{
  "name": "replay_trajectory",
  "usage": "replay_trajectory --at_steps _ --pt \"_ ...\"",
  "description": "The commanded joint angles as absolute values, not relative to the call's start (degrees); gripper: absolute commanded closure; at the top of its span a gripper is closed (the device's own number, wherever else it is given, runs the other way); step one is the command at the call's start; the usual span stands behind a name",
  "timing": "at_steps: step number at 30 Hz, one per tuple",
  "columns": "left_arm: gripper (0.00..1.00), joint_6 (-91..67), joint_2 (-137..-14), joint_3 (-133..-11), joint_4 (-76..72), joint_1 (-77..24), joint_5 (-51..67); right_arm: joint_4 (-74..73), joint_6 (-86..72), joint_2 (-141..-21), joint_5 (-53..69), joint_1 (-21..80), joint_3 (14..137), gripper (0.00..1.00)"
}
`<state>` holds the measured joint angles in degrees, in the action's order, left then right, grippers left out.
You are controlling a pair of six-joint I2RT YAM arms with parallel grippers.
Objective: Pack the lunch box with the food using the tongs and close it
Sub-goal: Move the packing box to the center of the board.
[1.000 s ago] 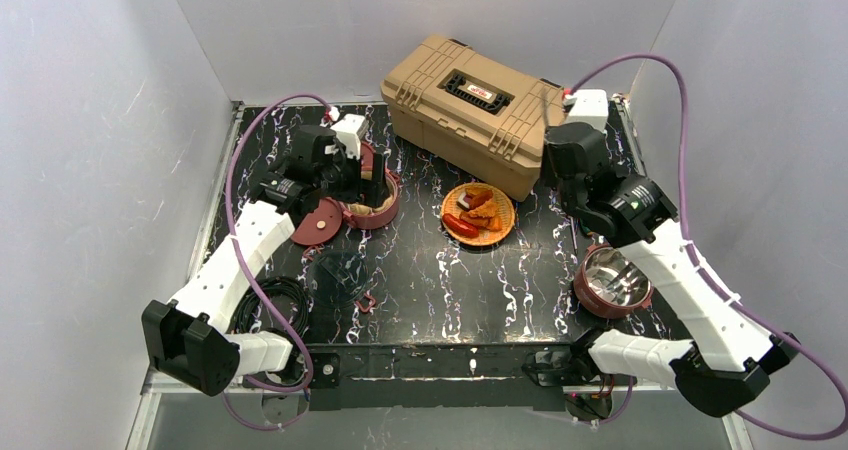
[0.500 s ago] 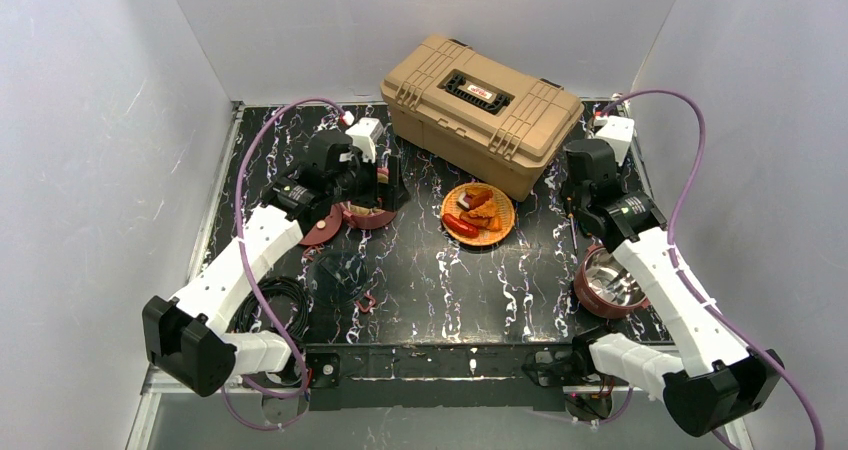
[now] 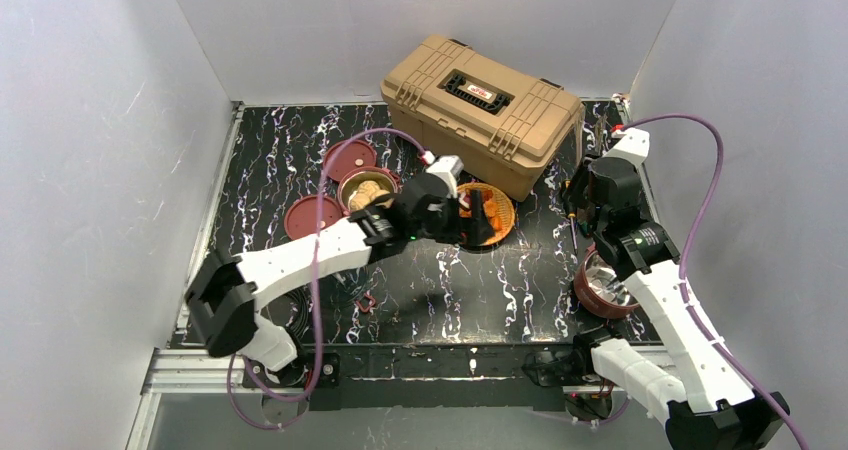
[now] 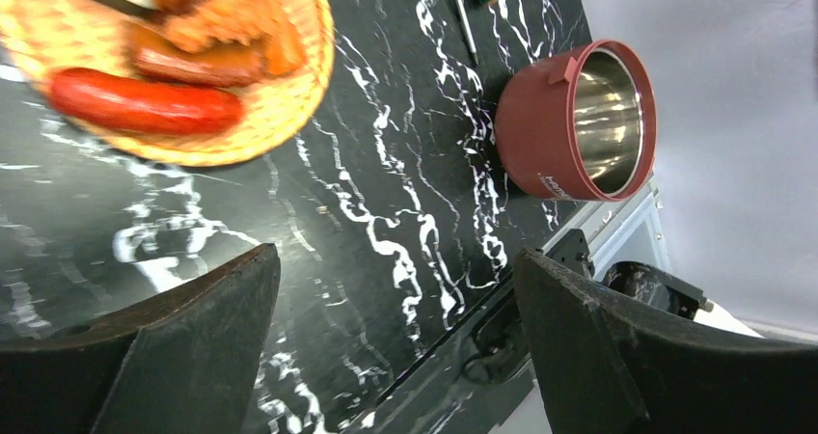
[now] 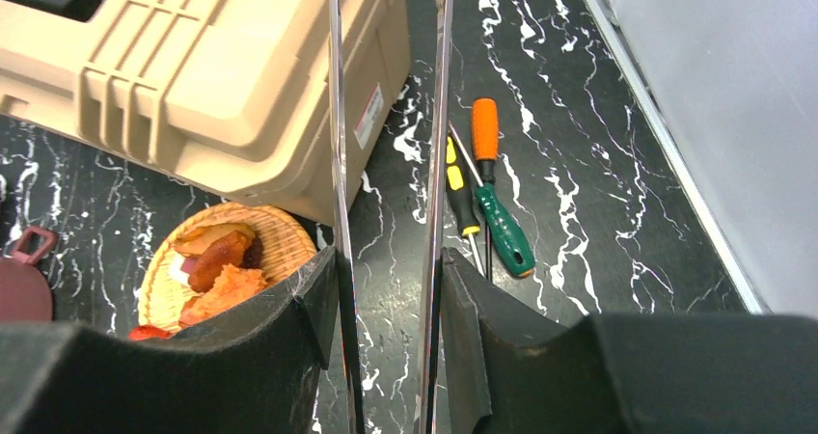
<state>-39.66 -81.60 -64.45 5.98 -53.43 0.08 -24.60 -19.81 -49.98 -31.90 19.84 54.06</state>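
A maroon lunch box bowl (image 3: 367, 191) holding beige buns (image 3: 368, 186) sits left of centre, with two flat maroon lids (image 3: 350, 157) (image 3: 305, 217) beside it. A second, empty steel-lined bowl (image 4: 579, 121) (image 3: 603, 287) stands at the right, partly under my right arm. Orange and red food (image 4: 154, 101) lies on the woven plate (image 3: 500, 220). My left gripper (image 3: 468, 220) (image 4: 395, 256) hovers open just beside the plate, nothing between its fingers. My right gripper (image 5: 388, 260) (image 3: 582, 185) is shut on the tongs (image 5: 337, 145), whose two slim arms point toward the toolbox.
The big tan toolbox (image 3: 480, 105) fills the back centre, close to the tongs' tips. Orange- and green-handled screwdrivers (image 5: 506, 227) lie by the right edge. A black cable coil (image 3: 285, 300) and a small maroon clip (image 3: 367, 301) lie near the front left.
My left arm swung right from the bun bowl to the woven plate, uncovering the bowl and both lids. My right arm drew back toward the right edge with the tongs.
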Motion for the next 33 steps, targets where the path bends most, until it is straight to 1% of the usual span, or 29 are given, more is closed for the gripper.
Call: replay_trajectory --at_steps 1,6,13,19,22,26,29,33 --pt "0.12 -48.99 -89.08 -68.99 -2.64 -57.78 -4.05 -19.85 -18.59 -48.48 -30.02 19.74 58.06 0.52" --pt "0.13 -53.81 -99.00 -75.75 -4.40 -62.35 -4.30 -20.08 -18.78 -47.39 -26.50 19.77 59.61 0.52" --pt "0.15 -54.81 -112.57 -89.29 -3.66 -66.40 -1.30 -22.32 -17.96 -47.71 -21.07 19.77 63.31 0.51" --pt "0.16 -54.84 -118.84 -95.05 -2.12 -66.61 -0.05 -25.29 -14.55 -47.34 -21.88 19.71 66.46 0.51" --pt "0.17 -55.55 -121.65 -97.44 -2.37 -66.62 3.16 -27.71 -13.71 -46.99 -22.19 19.78 69.09 0.51" --pt "0.17 -54.28 -126.44 -104.42 1.93 -66.62 6.67 -31.43 -13.46 -47.01 -20.85 19.77 71.91 0.51" --pt "0.18 -54.22 -130.02 -109.14 4.21 -66.71 9.25 -32.95 -13.87 -46.70 -19.56 19.77 72.29 0.51" --pt "0.19 -53.01 -132.05 -112.04 5.75 -67.01 9.75 -33.77 -13.89 -46.06 -19.99 19.77 71.19 0.51"
